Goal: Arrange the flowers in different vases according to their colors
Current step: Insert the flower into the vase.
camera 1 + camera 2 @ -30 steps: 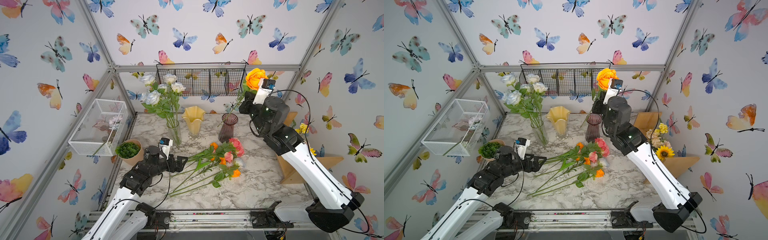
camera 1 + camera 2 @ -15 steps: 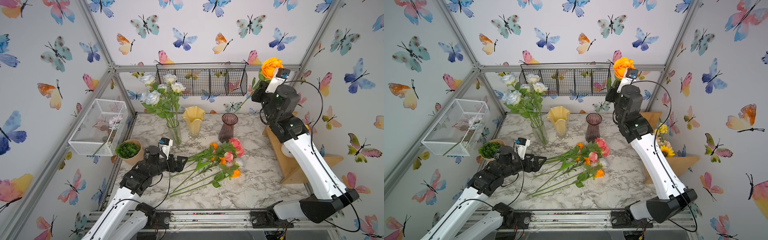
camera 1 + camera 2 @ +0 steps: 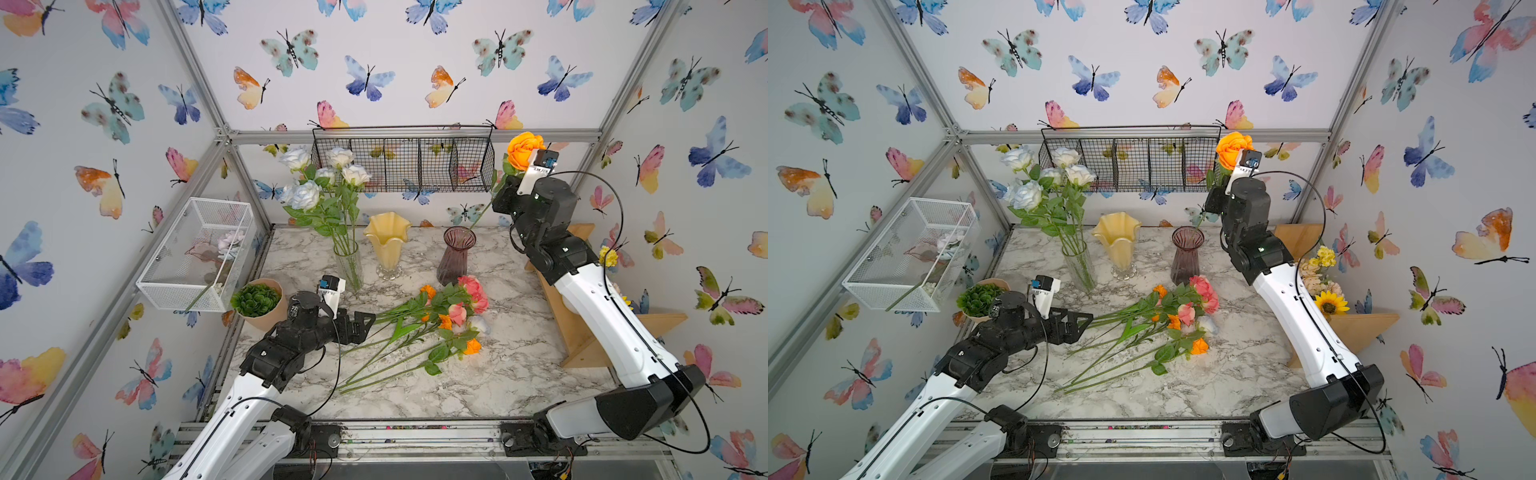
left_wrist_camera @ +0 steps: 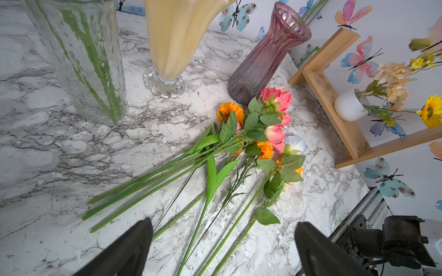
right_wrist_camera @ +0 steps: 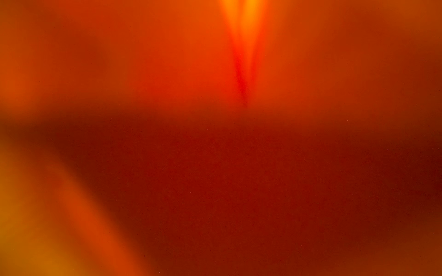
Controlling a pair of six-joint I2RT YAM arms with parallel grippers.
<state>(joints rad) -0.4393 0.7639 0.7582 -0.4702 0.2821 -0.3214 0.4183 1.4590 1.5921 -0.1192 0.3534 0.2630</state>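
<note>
R gripper [image 3: 502,194] is clamped on the orange rose [image 3: 521,149] stem: bloom just above it, stem end below it, inside the ribbed purple vase [image 3: 455,257] mouth. We see the wire basket [image 3: 403,166] close beside. Wavy yellow vase [image 3: 386,241] and clear glass vase [image 3: 349,262] w/ white roses [image 3: 324,178] stand farther off. L gripper [image 3: 362,324] gapes wide, low over the marble table [image 3: 498,374], w/ loose flowers [image 3: 440,316] just ahead.

White and pale-blue roses [image 3: 320,178] stand upright in the clear glass cylinder [image 3: 350,266]. Beside it stand the wavy-rimmed yellow vase [image 3: 387,243] and the ribbed purple vase [image 3: 455,257]. An orange rose [image 3: 521,149] hangs high, its stem slanting down to the purple vase's mouth. Loose flowers [image 3: 449,316], pink, orange and one pale blue, lie heaped on the counter [image 3: 498,374] before the purple vase.
</note>
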